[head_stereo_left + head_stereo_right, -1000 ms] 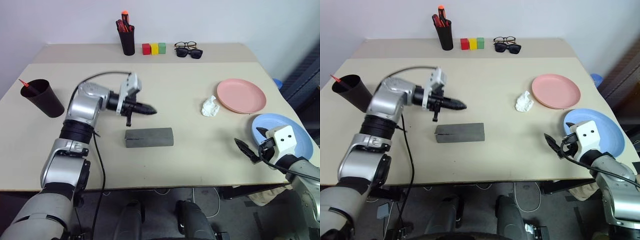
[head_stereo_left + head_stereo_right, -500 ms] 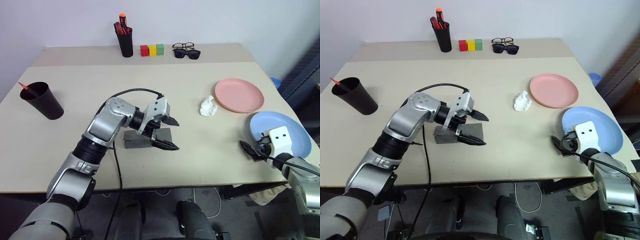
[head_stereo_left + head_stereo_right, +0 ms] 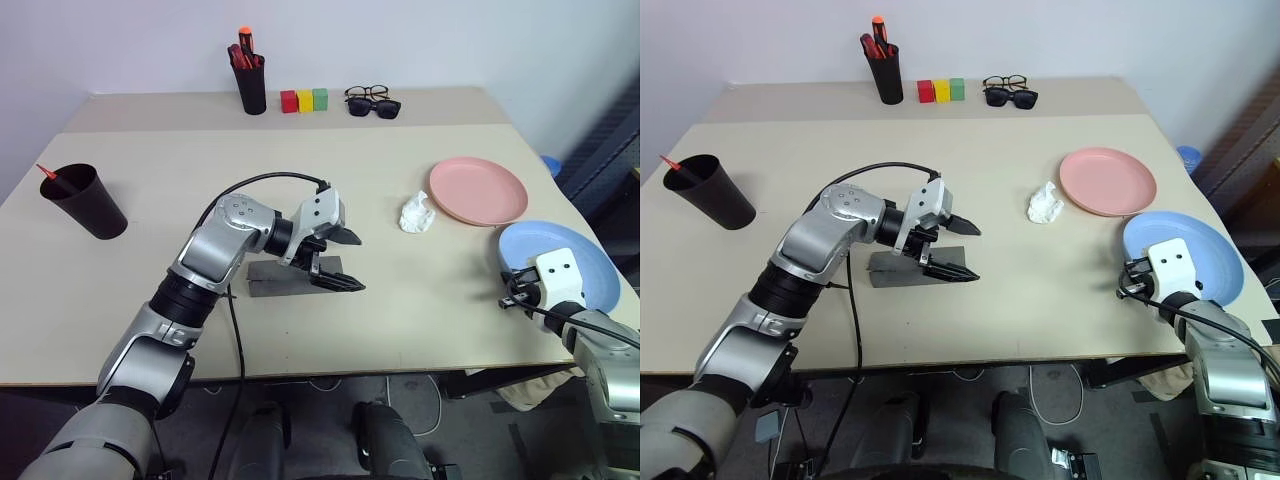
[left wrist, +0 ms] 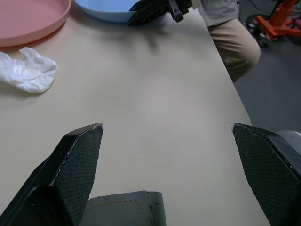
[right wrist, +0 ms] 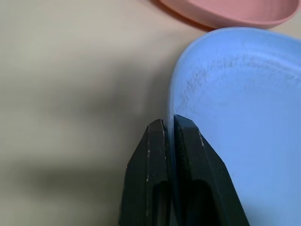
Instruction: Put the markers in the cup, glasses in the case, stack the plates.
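My right gripper [image 5: 169, 129] has now clamped the blue plate [image 5: 244, 122]; my left gripper [image 3: 340, 262] has spread wide over the case [image 3: 275, 277].

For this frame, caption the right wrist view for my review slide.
Right gripper shut on the blue plate rim, pink plate just beyond.

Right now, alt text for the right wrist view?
The right gripper is shut on the rim of the light blue plate, which rests on the beige table. The pink plate lies just beyond it.
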